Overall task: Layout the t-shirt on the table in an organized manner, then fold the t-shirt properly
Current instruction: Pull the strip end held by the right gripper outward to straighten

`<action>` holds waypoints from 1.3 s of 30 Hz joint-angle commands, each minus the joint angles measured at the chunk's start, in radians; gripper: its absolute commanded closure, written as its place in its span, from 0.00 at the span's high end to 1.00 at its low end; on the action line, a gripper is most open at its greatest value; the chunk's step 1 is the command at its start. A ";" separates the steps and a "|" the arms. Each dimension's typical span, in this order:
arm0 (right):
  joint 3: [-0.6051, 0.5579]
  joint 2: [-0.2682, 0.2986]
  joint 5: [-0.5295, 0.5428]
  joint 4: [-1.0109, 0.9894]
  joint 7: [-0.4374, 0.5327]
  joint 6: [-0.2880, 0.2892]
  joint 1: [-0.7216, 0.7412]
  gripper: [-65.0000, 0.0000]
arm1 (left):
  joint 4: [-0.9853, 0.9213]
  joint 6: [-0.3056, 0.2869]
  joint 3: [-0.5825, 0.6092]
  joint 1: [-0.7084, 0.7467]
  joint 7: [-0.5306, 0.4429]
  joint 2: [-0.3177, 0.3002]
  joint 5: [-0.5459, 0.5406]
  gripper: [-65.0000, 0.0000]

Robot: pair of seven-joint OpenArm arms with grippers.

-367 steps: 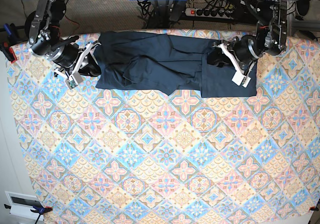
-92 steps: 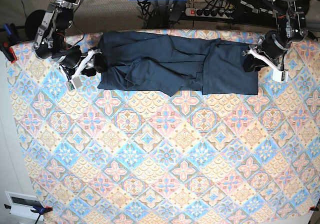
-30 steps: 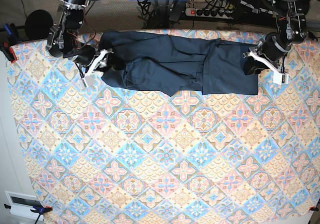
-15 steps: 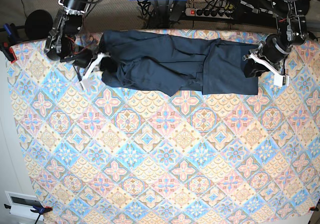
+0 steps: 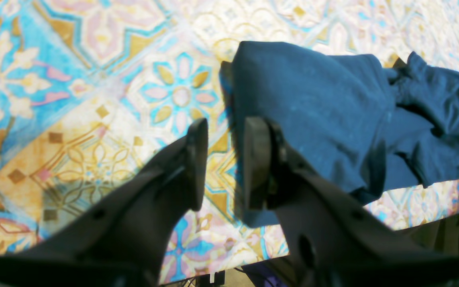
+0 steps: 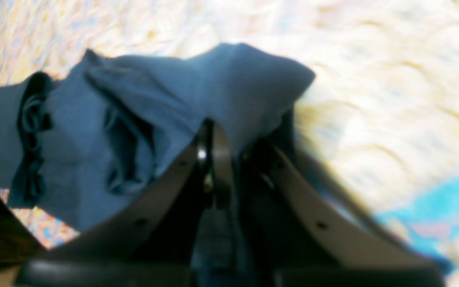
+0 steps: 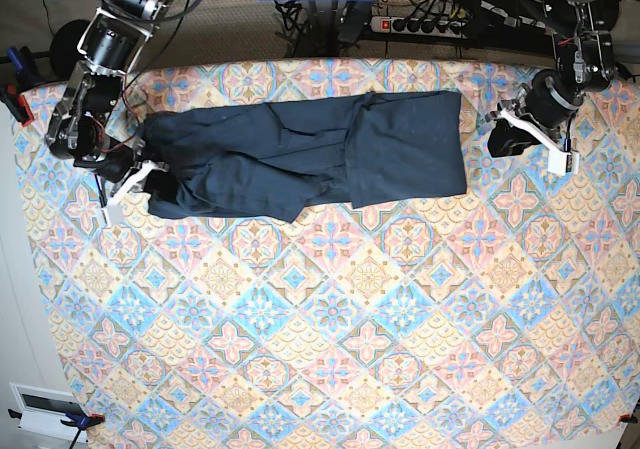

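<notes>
The dark navy t-shirt [image 7: 300,154] lies stretched sideways across the far half of the patterned table [image 7: 350,349], creased in the middle. At its left end my right gripper [image 7: 155,182] is shut on the fabric. The right wrist view shows this gripper [image 6: 213,159] with its jaws pinched on a raised fold of the t-shirt [image 6: 134,99]. My left gripper [image 7: 505,137] hovers just off the shirt's right edge. In the left wrist view it [image 5: 225,159] stands open with only tablecloth between its fingers. There the t-shirt [image 5: 313,111] lies just beyond its right finger.
A power strip with cables [image 7: 420,24] runs behind the table's far edge. A white box [image 7: 45,409] sits on the floor at the front left corner. Small red clamps [image 7: 15,104] hold the cloth at the table's corners.
My right gripper has shut on the shirt's left end and dragged it left and toward the front. The whole shirt slid away from my left gripper, which moved right.
</notes>
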 commanded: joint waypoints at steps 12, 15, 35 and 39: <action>-0.144 0.055 0.016 -0.052 0.073 0.002 0.055 0.16 | 0.013 -0.005 -0.009 -0.025 -0.019 -0.014 -0.013 0.25; -0.144 0.055 0.020 -0.050 0.069 0.002 0.052 0.32 | 0.013 -0.005 -0.009 -0.025 -0.017 -0.014 -0.013 0.25; -0.151 0.133 -0.089 -0.001 0.077 0.002 0.043 0.54 | 0.013 -0.005 -0.009 -0.025 -0.019 -0.014 -0.013 0.25; -0.164 0.127 -0.089 -0.010 0.074 0.002 0.026 0.54 | 0.013 -0.005 -0.009 -0.027 -0.019 -0.014 -0.013 0.25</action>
